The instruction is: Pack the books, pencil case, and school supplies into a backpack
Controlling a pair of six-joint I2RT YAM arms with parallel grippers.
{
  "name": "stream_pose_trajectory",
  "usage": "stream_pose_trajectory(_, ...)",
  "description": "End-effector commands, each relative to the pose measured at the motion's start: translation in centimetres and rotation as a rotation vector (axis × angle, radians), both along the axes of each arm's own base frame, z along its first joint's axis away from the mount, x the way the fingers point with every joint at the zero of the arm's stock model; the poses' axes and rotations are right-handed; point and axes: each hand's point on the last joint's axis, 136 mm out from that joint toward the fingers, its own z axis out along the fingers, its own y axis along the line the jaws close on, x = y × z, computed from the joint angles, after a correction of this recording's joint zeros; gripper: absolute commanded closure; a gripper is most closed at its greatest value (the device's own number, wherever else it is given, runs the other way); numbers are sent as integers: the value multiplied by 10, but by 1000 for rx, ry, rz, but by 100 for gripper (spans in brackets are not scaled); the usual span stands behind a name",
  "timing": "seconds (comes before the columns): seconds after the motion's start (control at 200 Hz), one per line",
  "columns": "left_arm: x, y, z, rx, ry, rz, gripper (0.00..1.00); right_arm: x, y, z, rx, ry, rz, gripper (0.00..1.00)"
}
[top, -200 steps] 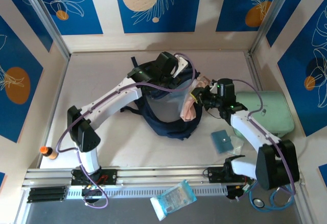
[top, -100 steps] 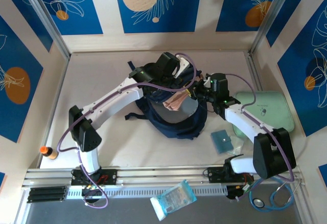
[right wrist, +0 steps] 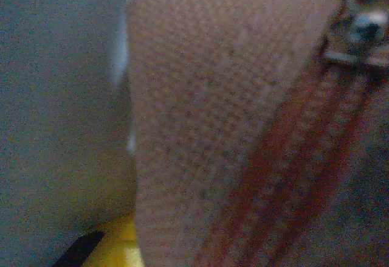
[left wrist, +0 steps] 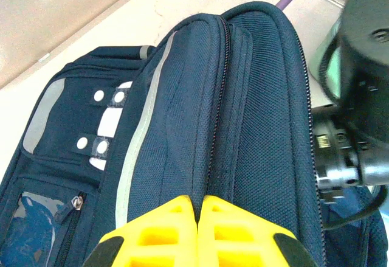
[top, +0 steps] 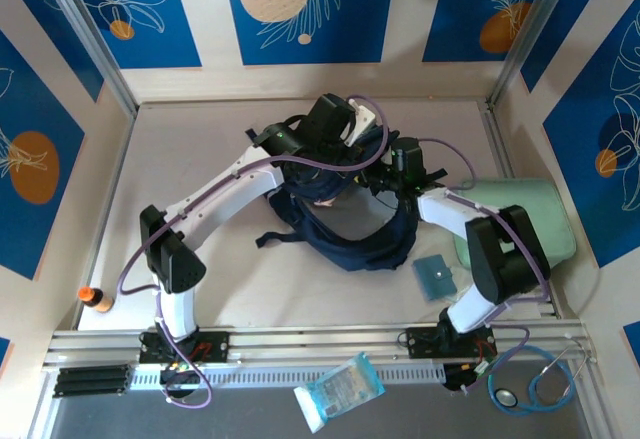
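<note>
Right wrist view: soft pink zipped pencil case (right wrist: 231, 127), pinched by the right gripper (top: 384, 175); the top external view places both in the mouth of the dark navy fabric backpack (top: 350, 244), mid-frame. Left wrist view: left gripper (left wrist: 197, 224), jaws pressed together on the backpack's zip ridge.

pencil case (right wrist: 231, 127) a blurred pink close-up cut off on every side, probably pinched by right gripper (top: 378, 181), its tips buried in backpack (top: 350, 247), left gripper (left wrist: 197, 233) fingers cropped at bottom edge

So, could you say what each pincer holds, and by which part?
The left pincer pinches the backpack at its zipper seam; the right pincer holds the pencil case, its fabric beside the zipper.
</note>
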Motion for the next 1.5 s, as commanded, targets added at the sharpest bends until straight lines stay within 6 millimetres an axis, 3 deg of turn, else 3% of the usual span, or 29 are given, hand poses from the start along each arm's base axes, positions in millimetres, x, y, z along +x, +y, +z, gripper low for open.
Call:
stream_pose_trajectory(0.0, -5, -17, 67, -174, -109, -41, 100, 28, 5, 15, 4, -108, -26, 83)
stream_pose_trajectory(0.135, -4, -16, 66, -166, -113, -31, 100, 37, 11, -11, -19, -74, -24, 75)
stream_pose_trajectory(0.29, -4, -14, 61, -148, -105, -29, 100, 27, 3, -34, -43, 9, -38, 61)
stream_pose_trajectory(0.445, -4, -13, 58, -139, -104, -27, 100, 2, -10, -31, -101, 58, -39, 51)
stream_pose_trajectory(0.735, -6, -18, 51, -138, -93, -50, 100, -34, -29, -28, -166, 114, -55, 46)
stream_pose_trajectory(0.97, -7, -19, 47, -142, -80, -52, 100, -27, -20, -40, -157, 141, -41, 52)
stream_pose_trajectory(1.061, -7, -18, 48, -141, -80, -50, 100, -22, -16, -49, -165, 161, -45, 67)
stream_pose_trajectory(1.181, -7, -19, 51, -149, -86, -56, 100, -14, -9, -59, -172, 171, -48, 79)
stream_pose_trajectory(1.496, -8, -21, 48, -146, -77, -65, 100, 24, 19, -54, -116, 66, -44, 80)
